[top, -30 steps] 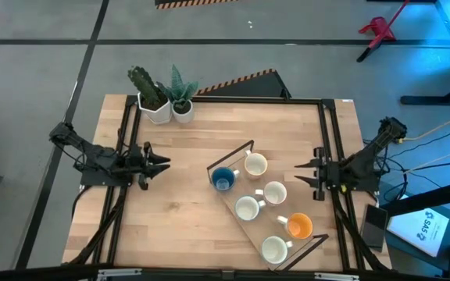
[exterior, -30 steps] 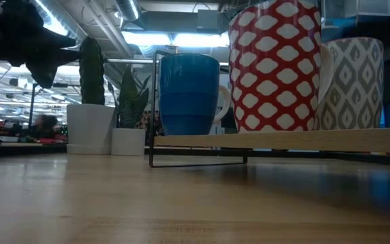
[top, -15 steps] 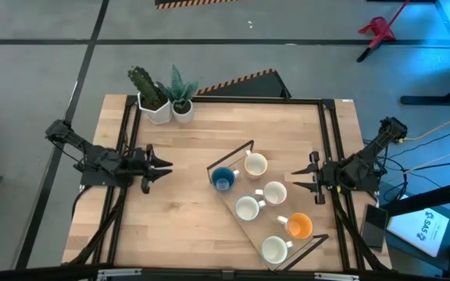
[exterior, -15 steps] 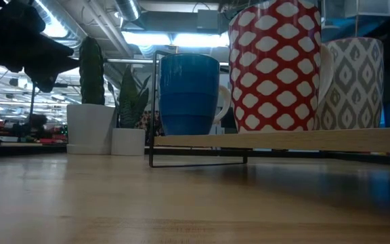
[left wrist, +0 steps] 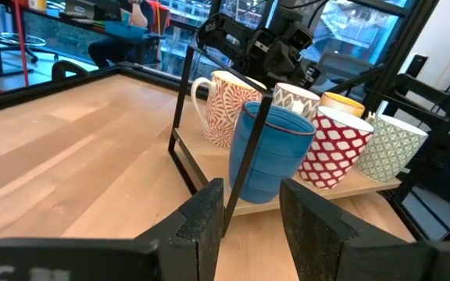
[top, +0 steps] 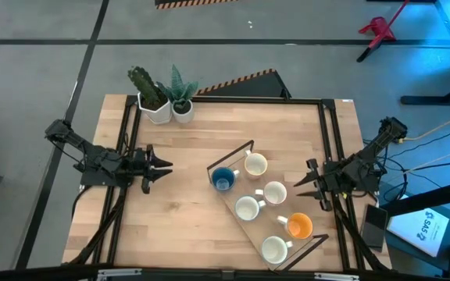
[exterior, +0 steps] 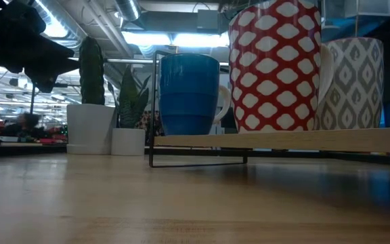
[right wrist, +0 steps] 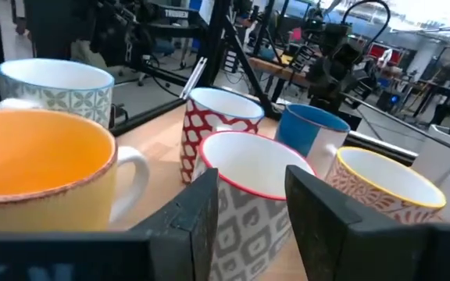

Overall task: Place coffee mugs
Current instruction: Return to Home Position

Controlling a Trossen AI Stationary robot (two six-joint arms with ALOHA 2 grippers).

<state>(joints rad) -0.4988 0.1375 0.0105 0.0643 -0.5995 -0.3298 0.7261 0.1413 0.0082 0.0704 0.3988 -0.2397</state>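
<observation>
Six mugs stand upright on a wooden tray (top: 261,229) with a black wire frame, right of the table's middle. They are a blue mug (top: 223,179), an orange mug (top: 298,226) and several white-lined ones, such as one (top: 255,165) at the far end. The low view shows the blue mug (exterior: 188,95) beside a red-patterned mug (exterior: 276,68). My left gripper (top: 162,165) hovers open at the table's left, pointing at the blue mug (left wrist: 276,152). My right gripper (top: 307,187) is open just right of the tray, facing the orange mug (right wrist: 37,164) and a grey-patterned mug (right wrist: 248,218).
Two white pots with green plants (top: 162,105) stand at the far left corner and also show in the low view (exterior: 90,129). Black frame rails run along the table's left and right sides. Bare wood lies between my left gripper and the tray.
My right gripper has shifted slightly toward the table's near edge and turned a little toward the orange mug, staying open. The mugs and tray have not moved.
</observation>
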